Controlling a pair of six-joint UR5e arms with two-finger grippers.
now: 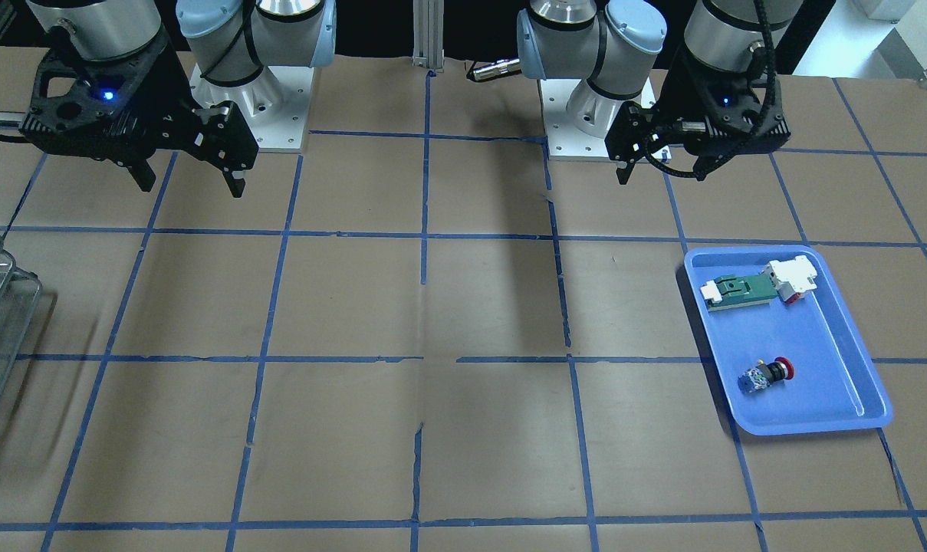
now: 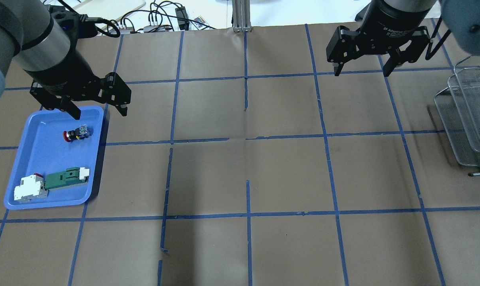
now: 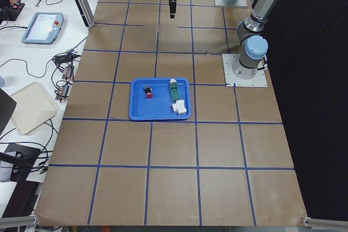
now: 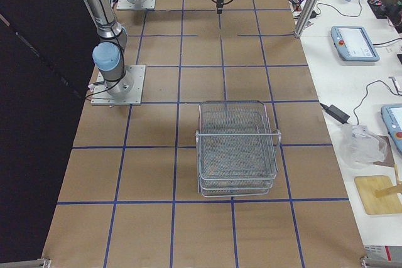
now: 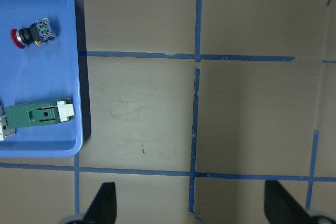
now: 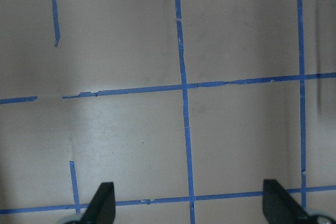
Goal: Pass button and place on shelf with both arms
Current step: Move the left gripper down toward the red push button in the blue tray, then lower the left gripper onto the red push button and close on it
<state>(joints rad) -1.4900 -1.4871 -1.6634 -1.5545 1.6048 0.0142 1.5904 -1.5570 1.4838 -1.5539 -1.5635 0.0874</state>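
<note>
The button (image 2: 76, 134), with a red cap, black collar and clear block, lies on its side in the blue tray (image 2: 37, 159). It also shows in the front view (image 1: 770, 375) and the left wrist view (image 5: 31, 33). My left gripper (image 2: 101, 113) is open and empty, raised over the table beside the tray, apart from the button. My right gripper (image 2: 361, 73) is open and empty, raised over the table on the far right. The wire shelf (image 2: 470, 115) stands at the table's right edge, to the right of that gripper. In the wrist views both pairs of fingers (image 5: 102, 203) (image 6: 102, 203) stand wide apart.
A green-and-white flat component (image 2: 65, 178) and a white block (image 2: 29, 188) lie at the near end of the tray. The table is brown paper with a blue tape grid. The two arm bases (image 1: 248, 107) (image 1: 597, 115) sit at the robot's side.
</note>
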